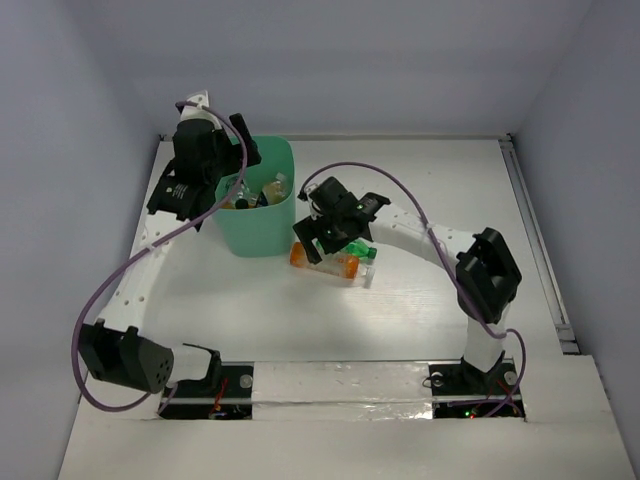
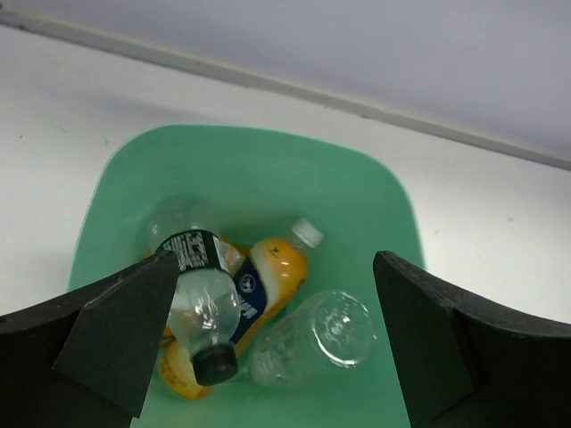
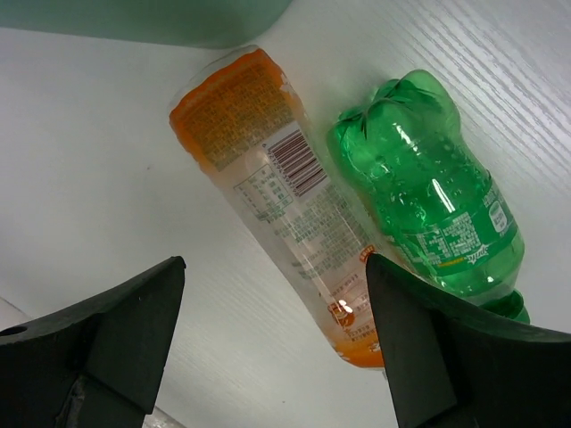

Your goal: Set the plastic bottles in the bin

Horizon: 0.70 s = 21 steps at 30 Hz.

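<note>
Bottles [image 2: 207,299] heaped inside bin [image 2: 268,147] under left gripper [image 2: 277,299], jaws wide and empty over its mouth, placed for release; right gripper [image 3: 275,299], jaws equally wide, held above orange bottle [image 3: 277,178] beside green bottle [image 3: 428,205] on table [image 3: 89,160], seemingly for pickup.

table [image 1: 250,310]: white wood-grain | walls [image 1: 380,60]: pale grey, three sides | light: even

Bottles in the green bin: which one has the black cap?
The clear bottle with the dark label, lying across the orange bottle. The orange one's cap is white; the other clear bottle shows no cap.
</note>
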Tool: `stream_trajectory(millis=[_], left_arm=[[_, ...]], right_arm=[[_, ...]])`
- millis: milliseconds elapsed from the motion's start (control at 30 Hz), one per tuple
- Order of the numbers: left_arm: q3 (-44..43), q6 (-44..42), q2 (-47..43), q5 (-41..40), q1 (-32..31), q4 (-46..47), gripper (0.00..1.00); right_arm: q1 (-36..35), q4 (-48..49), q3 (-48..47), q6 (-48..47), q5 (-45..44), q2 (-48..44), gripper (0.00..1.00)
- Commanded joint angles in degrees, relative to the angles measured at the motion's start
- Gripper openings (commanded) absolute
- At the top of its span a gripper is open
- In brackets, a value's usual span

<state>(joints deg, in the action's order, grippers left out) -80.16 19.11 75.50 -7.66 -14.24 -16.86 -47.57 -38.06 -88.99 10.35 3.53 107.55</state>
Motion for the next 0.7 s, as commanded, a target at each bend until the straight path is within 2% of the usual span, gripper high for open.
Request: stream_trajectory(millis=[0, 267, 400, 567, 600, 633, 667], left_arm=[[-2.8, 0.6, -5.1, 3.7, 0.2, 3.1, 0.89], [1.6, 5.5, -13.8, 11.8, 0.2, 1.4, 0.87], [3.1, 7.2, -17.2, 14.3, 0.2, 0.0, 0.86], [3.3, 7.2, -19.4, 14.9, 0.2, -3.0, 0.84], [3.5, 7.2, -19.7, 14.7, 0.2, -3.3, 0.84], [4.4, 7.2, -20.2, 14.4, 0.2, -3.9, 0.84], [4.8, 7.2, -20.6, 14.3, 0.2, -4.1, 0.84]], right_arm=[[-2.0, 2.6, -1.7, -1.2, -2.7, 1.7, 0.88], [-7.9, 6.8, 1.4, 0.0, -6.7, 6.4, 0.88], [-12.2, 9.4, 5.4, 4.2, -6.4, 5.6, 0.87], [-15.2, 14.6, 13.0, 11.4, -5.1, 0.1, 0.72], [-16.1, 15.0, 15.5, 13.0, -5.0, -1.0, 0.65], [-16.6, 15.4, 16.6, 13.8, -5.1, -2.2, 0.54], [-16.6, 15.3, 17.8, 14.4, -5.6, -3.7, 0.49]])
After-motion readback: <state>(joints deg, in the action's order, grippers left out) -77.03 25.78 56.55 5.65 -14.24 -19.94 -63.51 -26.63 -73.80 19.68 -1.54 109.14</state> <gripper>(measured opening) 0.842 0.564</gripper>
